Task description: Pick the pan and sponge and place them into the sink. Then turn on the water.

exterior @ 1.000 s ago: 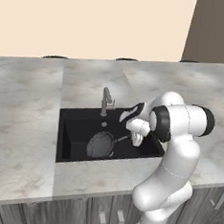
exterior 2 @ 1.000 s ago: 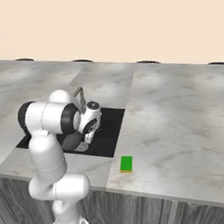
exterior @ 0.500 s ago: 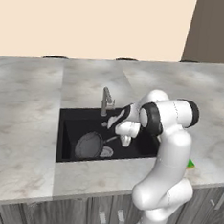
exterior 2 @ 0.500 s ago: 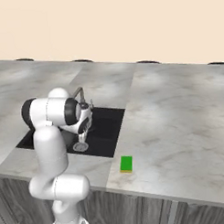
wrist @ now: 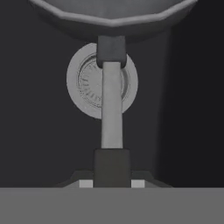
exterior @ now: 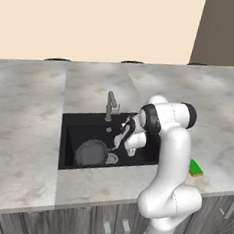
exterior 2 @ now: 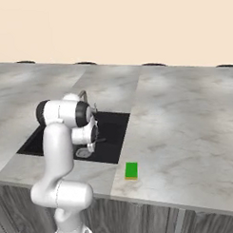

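**Pan down in the sink, sponge and water left to do**

Roughly a third done, judging by how things lie. Pan (exterior: 91, 153) sitting low inside the sink (exterior: 72, 130), toward the front-left part of the basin, just beside the round drain (exterior: 111, 158). Handle angled up and to the right from the bowl, clamped at its far end in the gripper (exterior: 121, 140), jaws clenched on it. Seen along the hand, handle (wrist: 111, 105) running straight out over the drain (wrist: 83, 83) to the grey pan bowl (wrist: 111, 13) at the top. Hard to tell from these angles whether the pan rests fully on the sink floor or hangs just above it; probably touching or nearly so.

Not yet let go, so the first placement not quite closed out. Next call, as a judgement: open the jaws, lift clear of the sink without dragging the handle.

Sponge (exterior 2: 131, 170) untouched, lying flat on the counter (exterior 2: 185, 120) to the right of the sink, near the counter's front edge and close to the basin rim. To be fetched and dropped in.

Faucet (exterior: 110, 105) standing at the back rim of the sink, no stream falling from it. Water step last, not begun.
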You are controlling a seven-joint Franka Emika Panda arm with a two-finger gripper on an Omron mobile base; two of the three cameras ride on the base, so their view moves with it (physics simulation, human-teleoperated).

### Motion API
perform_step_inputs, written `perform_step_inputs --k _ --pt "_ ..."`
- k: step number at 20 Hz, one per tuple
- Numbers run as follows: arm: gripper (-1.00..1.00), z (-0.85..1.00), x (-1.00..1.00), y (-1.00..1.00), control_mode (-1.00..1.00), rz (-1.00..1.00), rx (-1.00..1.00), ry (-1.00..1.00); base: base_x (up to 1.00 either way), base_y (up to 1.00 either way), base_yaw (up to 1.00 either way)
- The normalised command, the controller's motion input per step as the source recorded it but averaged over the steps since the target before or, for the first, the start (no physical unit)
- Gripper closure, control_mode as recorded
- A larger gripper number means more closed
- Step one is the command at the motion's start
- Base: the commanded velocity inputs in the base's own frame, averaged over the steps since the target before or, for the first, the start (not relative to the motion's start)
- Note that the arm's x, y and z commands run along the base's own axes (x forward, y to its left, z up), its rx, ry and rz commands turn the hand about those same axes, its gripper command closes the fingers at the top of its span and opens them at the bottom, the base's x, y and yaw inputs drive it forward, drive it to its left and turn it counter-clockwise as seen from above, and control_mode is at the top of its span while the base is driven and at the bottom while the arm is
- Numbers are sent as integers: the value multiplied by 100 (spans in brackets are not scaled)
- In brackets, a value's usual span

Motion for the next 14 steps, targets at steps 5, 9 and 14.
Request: perform_step_inputs --k 5,9,14 --pt "100 -35 48 0 -100 2 -7 0 0 0 0" --pt "100 -29 49 0 -100 2 0 0 0 0 0" --pt "100 -34 47 0 -100 2 0 0 0 0 0"
